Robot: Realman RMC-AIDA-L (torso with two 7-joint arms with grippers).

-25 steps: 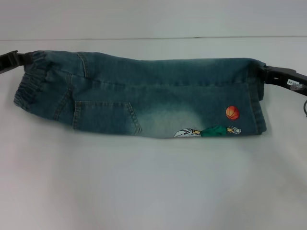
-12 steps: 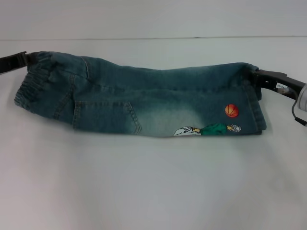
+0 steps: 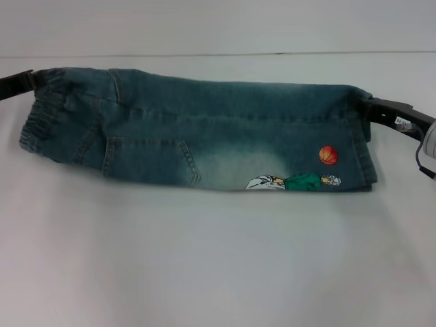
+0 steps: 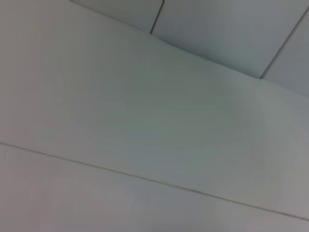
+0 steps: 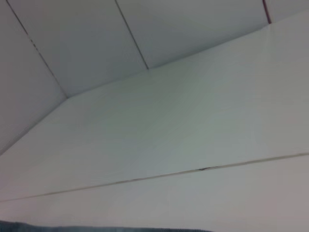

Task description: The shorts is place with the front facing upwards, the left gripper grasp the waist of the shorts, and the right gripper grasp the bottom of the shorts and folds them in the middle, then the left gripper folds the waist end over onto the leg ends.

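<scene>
Denim shorts (image 3: 204, 136) hang stretched between our two grippers, above the white bench (image 3: 218, 266), nearer its far edge than its near one. They're folded lengthwise: the top edge runs nearly straight from hand to hand and the lower edge droops toward the bench; can't tell if it touches. Elastic waist (image 3: 41, 122) is at our left, leg ends (image 3: 361, 146) at our right. A back pocket (image 3: 150, 163) faces us, w/ a basketball patch (image 3: 329, 155) and a green cartoon print (image 3: 296, 182) near the leg ends.

Left gripper (image 3: 27, 80) is at the waist's top corner, fingers pinched on the cloth. Right gripper (image 3: 371, 107) is at the top corner of the leg ends, fingers closed on the hem.

Left wrist view shows only bare white surface. Right wrist view shows the same, plus a thin strip of denim (image 5: 96, 228) at one edge.
</scene>
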